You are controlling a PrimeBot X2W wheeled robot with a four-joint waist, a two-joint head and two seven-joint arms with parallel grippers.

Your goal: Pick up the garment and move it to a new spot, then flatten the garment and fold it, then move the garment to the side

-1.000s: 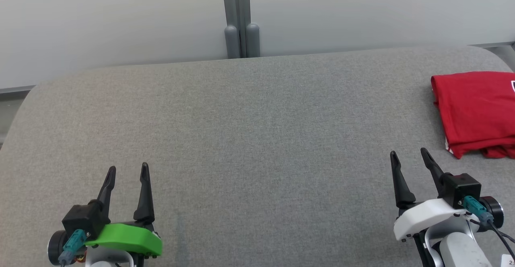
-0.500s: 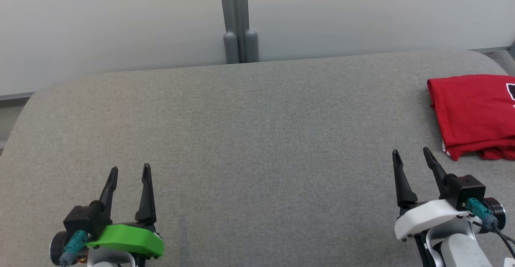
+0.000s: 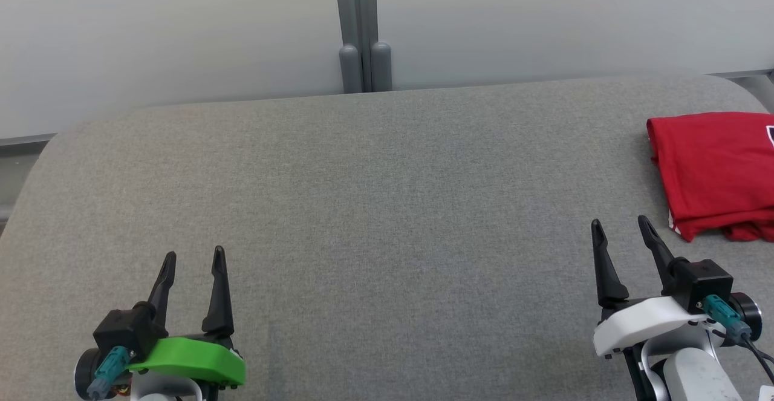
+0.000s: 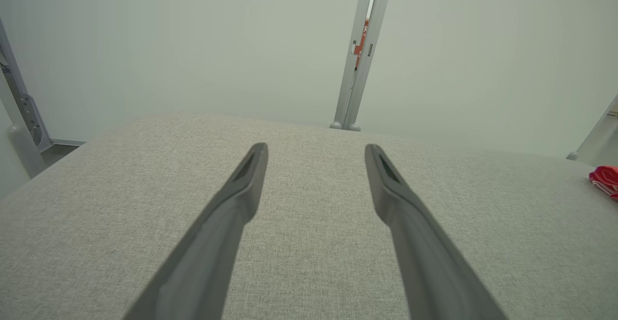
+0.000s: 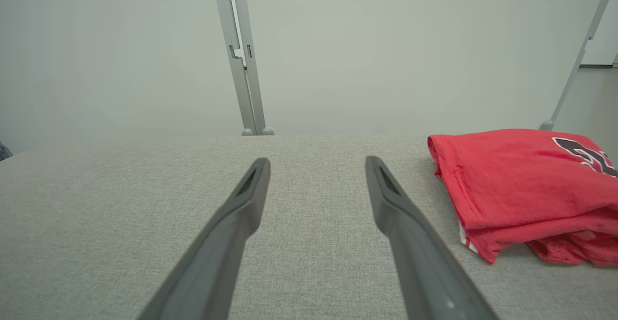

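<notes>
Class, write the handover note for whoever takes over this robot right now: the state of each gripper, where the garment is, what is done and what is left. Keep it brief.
Left gripper: open, empty, above the grey padded surface at the near left.
Right gripper: open, empty, at the near right, just short of the garment and not touching it.
Red shirt: lies folded at the right edge of the surface, with some cloth bunched along its near edge.
Done, judging by how it lies: folded and set to the side.
Left: probably nothing, except perhaps tidying the bunched edge.
</notes>
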